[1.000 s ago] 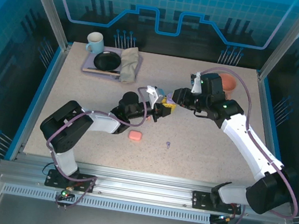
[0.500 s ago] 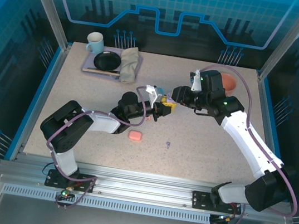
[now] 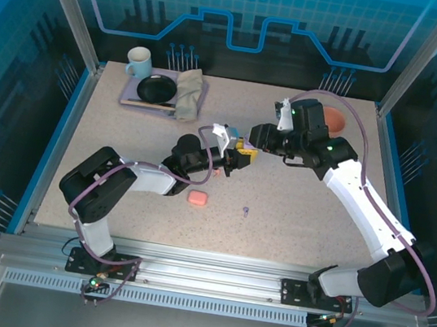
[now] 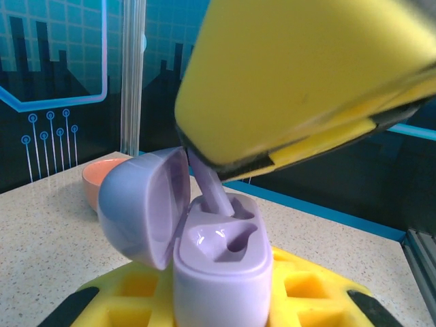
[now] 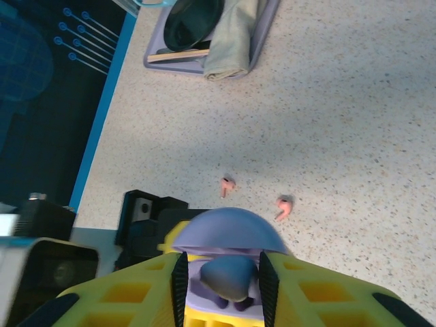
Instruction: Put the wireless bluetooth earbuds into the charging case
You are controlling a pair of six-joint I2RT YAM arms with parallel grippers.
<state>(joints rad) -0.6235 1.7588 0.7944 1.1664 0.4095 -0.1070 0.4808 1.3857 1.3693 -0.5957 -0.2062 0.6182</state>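
Left wrist view has my left pincer (image 4: 219,300) pressed together on a small lilac-purple plastic charging case (image 4: 221,269), which stands upright between my yellow waffle-patterned fingers (image 4: 310,296). Its rounded lid (image 4: 139,208) is swung open to the left. My right pincer (image 5: 221,272) comes in from above as a big yellow wedge, and from under it a tiny lilac-purple stemmed earbud (image 4: 210,187) slants down, its stem tip at the case's far socket and not seated. From the right wrist I look down on the domed lid and see that earbud's head lodged between my right fingers, pinched there as far as I can tell. Just beyond the lid two salmon-pink earbuds (image 5: 227,184) lie loose on the speckled beige tabletop (image 5: 354,102), a little apart from each other. From the top camera both pincers meet near the middle of the table. Nearer my bases lie a closed salmon-pink charging case (image 3: 197,198) and, to its right, a second lilac earbud (image 3: 245,211). At the back left a lilac tray (image 3: 130,94) carries a black bowl (image 3: 157,88) and a folded beige cloth (image 3: 188,93), with a pale blue mug (image 3: 139,61) at its corner. A salmon-orange bowl (image 3: 336,119) sits at the back right.
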